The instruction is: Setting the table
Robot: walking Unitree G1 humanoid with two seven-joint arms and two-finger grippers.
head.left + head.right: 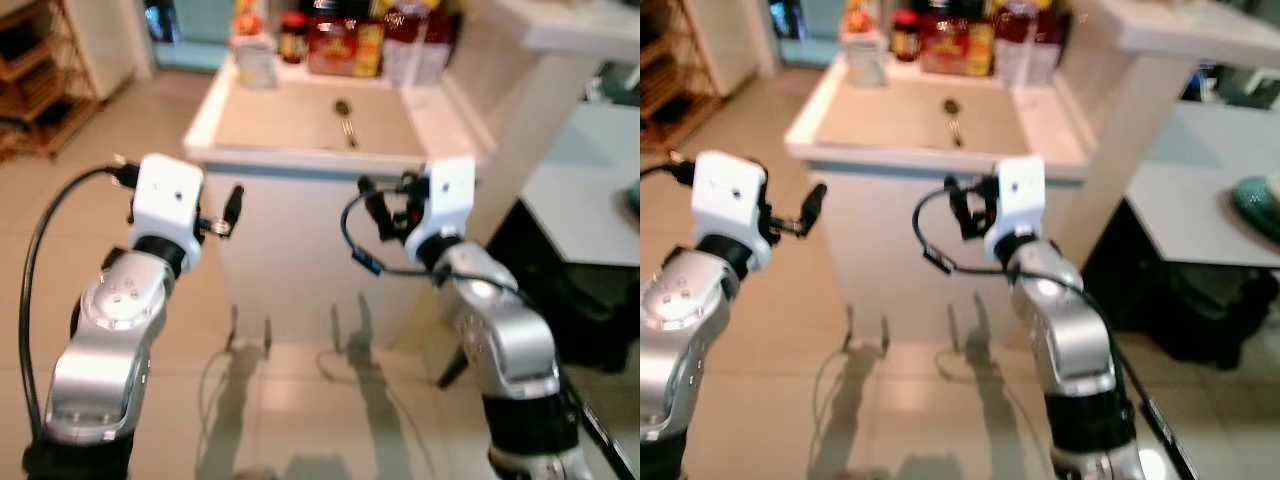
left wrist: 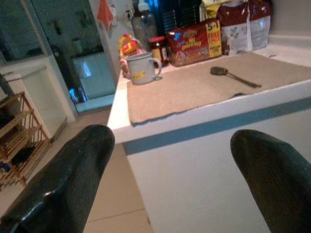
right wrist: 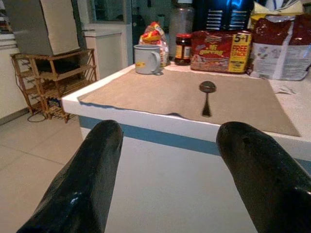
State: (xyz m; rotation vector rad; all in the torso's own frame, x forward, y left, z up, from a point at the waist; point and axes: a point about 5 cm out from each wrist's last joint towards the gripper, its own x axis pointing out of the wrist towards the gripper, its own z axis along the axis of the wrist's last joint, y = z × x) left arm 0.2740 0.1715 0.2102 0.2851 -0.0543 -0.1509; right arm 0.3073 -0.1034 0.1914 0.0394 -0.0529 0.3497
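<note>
Wooden rack (image 1: 30, 90) sits upper left of the head view, off the work zone, prob. just storage.

Left gripper (image 1: 228, 212) is raised centre-left of frame, short of the desk (image 1: 440, 125) edge. Its fingers (image 2: 63, 184) are spread wide w/ nothing between them, so it's released and aimed at the desk top, prob. staged for a reach.

Mug (image 2: 141, 68) stands upright at the far left corner of the desk, just beside the snack packs, touching nothing I can confirm. Placemat (image 3: 180, 97) lies flat across the desk middle, its near edge close to the desk rim; looks like the base for the setting. Spoon (image 3: 207, 97) lies on the mat, bowl toward the far side, handle toward the robot, which I'd judge handy for a straight-on pick. It shows top centre in the head view.

Jar (image 3: 183, 48), red box (image 3: 221, 51) and bags (image 3: 284, 48) line the back edge, upper part of frame, kept off the mat.

Right gripper (image 1: 385, 212) hovers centre-right, also short of the desk, fingers (image 3: 257, 165) apart and empty, lined up roughly w/ the spoon.

Judgement: early stage, approach to desk not yet finished.

Second table (image 1: 1200, 215) at far right holds a teal dish (image 1: 1258, 205).
</note>
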